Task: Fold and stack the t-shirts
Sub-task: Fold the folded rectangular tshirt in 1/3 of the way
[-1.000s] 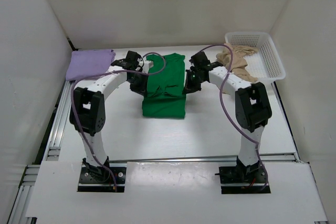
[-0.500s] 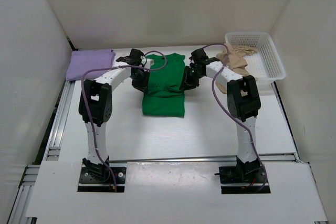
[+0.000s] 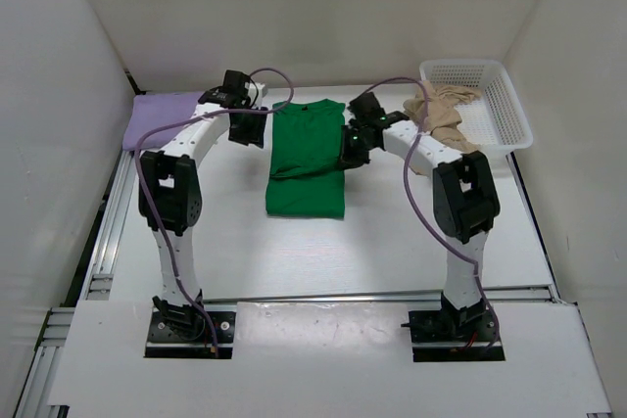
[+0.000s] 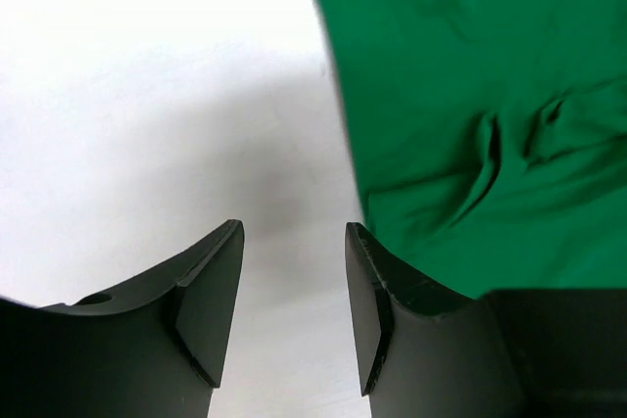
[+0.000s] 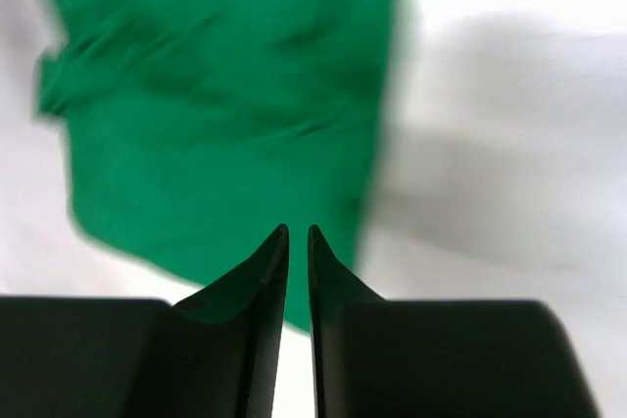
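Note:
A bright green t-shirt lies in a long folded strip mid-table, with creases across its middle. My left gripper hovers beside the shirt's left edge, open over bare table, with the green cloth to its right. My right gripper sits at the shirt's right edge, its jaws a thin slit apart with nothing between them and green cloth below. A folded lavender t-shirt rests at the back left. The beige t-shirt hangs crumpled over the basket's left rim.
A white mesh basket stands at the back right corner. White walls close in the table on three sides. Purple cables loop over both arms.
Both grippers let go of the green shirt and the left pulled outward and back. The left jaws opened partway; the right opened, then narrowed again. The shirt now lies flatter.

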Controlling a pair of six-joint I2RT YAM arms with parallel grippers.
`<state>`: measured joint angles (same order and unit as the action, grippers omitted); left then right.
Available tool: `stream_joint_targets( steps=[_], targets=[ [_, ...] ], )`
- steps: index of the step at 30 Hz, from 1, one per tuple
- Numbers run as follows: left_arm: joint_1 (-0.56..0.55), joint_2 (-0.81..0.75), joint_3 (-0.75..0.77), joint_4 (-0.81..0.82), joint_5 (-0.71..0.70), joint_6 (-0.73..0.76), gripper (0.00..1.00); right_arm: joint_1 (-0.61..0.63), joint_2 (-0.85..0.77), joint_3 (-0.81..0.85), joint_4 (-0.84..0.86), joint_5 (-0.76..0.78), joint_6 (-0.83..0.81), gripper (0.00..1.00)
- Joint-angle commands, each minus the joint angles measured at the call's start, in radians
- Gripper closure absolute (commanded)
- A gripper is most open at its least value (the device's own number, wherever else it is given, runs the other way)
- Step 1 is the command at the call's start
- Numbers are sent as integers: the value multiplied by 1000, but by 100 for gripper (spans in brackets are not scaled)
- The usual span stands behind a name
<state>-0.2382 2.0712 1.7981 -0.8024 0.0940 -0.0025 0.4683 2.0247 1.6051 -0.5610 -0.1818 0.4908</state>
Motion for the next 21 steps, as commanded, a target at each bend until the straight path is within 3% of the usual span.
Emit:
stream_joint_targets(
  steps=[1,9,18,21],
  targets=[
    [8,-140,-77,-9,-40,2,43,113,-22,-8,62,8,-18,85],
    [68,-223,-178,-9,-49,2,43,145,155,150,92,-50,94,89],
    [79,-235,-178,-9,-40,2,42,145,187,139,125,-51,160,90],
    [79,-235,-178,-9,-40,2,42,145,238,216,125,-51,183,90]
  ],
)
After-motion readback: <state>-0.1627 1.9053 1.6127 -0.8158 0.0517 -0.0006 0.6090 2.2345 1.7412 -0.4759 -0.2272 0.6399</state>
